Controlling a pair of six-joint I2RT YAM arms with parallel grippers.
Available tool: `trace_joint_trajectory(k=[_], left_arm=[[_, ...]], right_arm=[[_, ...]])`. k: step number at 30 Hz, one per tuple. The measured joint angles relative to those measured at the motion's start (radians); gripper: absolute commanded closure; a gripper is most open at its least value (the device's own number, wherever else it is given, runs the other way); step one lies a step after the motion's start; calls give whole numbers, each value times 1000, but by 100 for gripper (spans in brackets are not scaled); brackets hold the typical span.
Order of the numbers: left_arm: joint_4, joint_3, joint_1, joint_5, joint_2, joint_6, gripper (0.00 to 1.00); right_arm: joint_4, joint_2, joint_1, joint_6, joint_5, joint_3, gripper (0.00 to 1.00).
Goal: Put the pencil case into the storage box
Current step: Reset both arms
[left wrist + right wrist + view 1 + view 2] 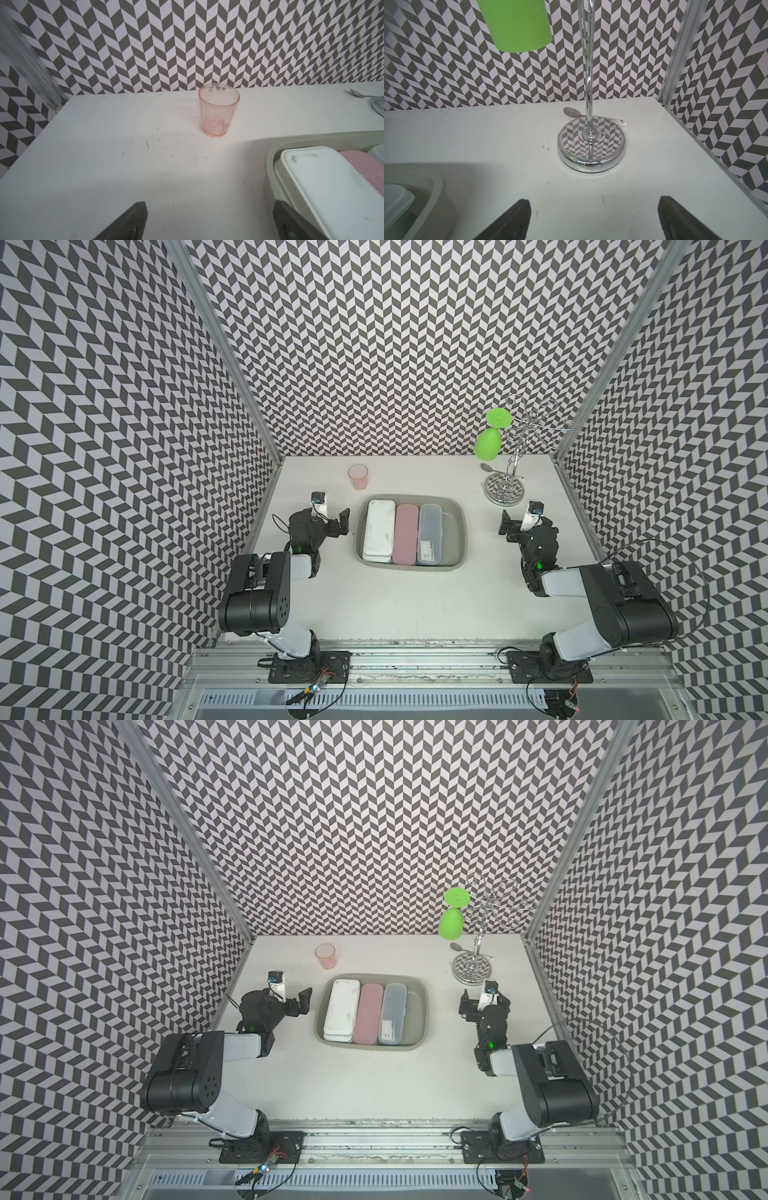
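Swinging your empty, wide-open left gripper sideways could clip the storage box rim, which looks pretty close, while the right gripper sits open, well clear.

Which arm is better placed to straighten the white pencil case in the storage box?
Probably left. The left fingers stand open beside the storage box wall nearest the white pencil case; the right fingers sit past the pink case and clear case.
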Motion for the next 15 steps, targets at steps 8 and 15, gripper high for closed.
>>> trace_joint_trajectory(k=[8,15], left_arm=[[149,-109,-2,6,-34,0,0],[339,-236,-51,-156,-27,-12,0]], right_arm=[[202,27,-6,23,77,-116,0],[197,25,-7,27,85,-80,0]])
